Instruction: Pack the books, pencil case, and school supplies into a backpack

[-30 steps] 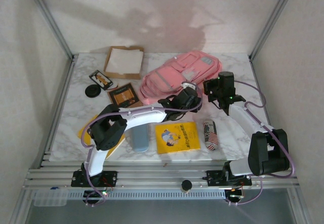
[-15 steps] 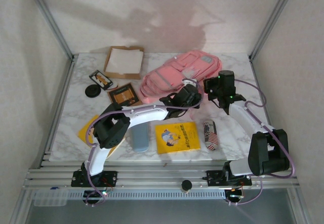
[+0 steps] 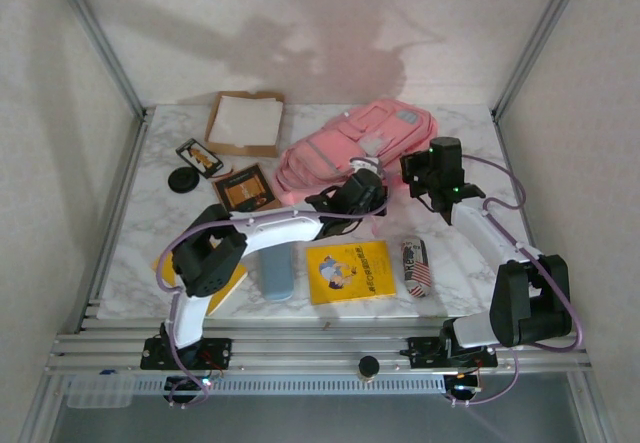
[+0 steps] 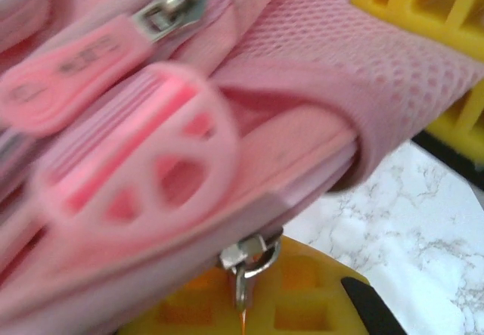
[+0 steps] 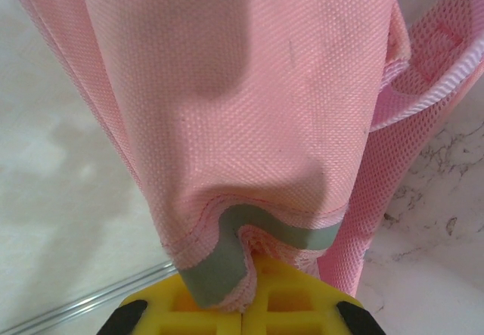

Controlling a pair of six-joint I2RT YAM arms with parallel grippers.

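Right now the left fingers pinch a metal zipper pull of the backpack, and the right fingers clamp its grey-trimmed fabric. Thin cloth could slip free if they pull apart. The books lie on the counter beside the backpack.

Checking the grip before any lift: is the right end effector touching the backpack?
Touching. In the right wrist view the backpack has its grey-trimmed edge pinched between the yellow fingers of the shut right end effector.

White links, black joints, purple cables, yellow fingers.
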